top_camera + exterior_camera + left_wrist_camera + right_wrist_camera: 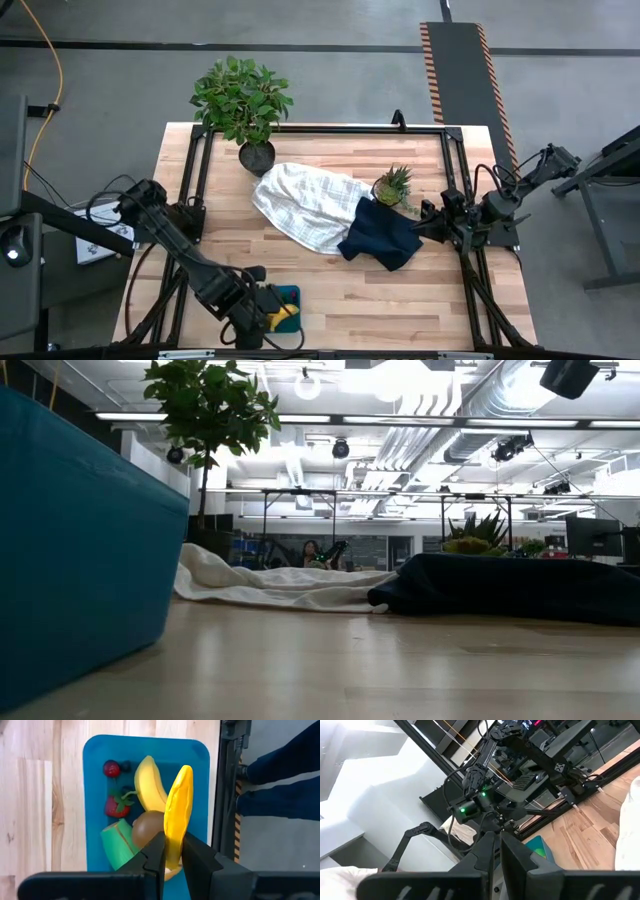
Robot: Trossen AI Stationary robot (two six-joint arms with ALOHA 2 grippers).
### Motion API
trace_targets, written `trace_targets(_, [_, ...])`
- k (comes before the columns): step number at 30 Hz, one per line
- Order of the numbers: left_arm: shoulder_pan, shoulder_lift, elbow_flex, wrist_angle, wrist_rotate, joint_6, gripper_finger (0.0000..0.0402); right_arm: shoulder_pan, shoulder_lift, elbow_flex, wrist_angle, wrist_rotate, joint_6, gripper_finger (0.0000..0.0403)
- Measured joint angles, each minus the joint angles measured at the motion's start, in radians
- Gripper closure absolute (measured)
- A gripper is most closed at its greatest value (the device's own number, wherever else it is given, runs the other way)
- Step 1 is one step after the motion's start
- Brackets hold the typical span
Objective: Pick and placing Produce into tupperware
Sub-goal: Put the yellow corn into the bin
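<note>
Wooden table: yellow piece clamped in left gripper above tupperware; if released tilted, bounce over tupperware rim risked. Right gripper closed, empty.

Tupperware smooth plastic; banana slice glossy; table pale planked wood; white cloth soft, rumpled

Bright, even overhead light; ceiling lamps glare; near tupperware blurred.
</note>
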Motion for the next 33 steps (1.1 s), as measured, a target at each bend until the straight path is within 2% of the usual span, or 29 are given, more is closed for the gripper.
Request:
trace_targets(12, [0.057,0.046,0.0,0.067,0.016,0.019,0.0355,0.0,0.0,0.0,-0.01,-0.029,0.0,0.0385])
trace_targets(28, [0.056,0.046,0.0,0.082,0.014,0.03,0.0354,0.0,0.0,0.0,-0.014,-0.039,-0.008,0.0385])
trace_targets(33, [0.056,0.046,0.0,0.082,0.011,0.03,0.0321,0.0,0.0,0.0,-0.014,-0.039,-0.012,0.0385])
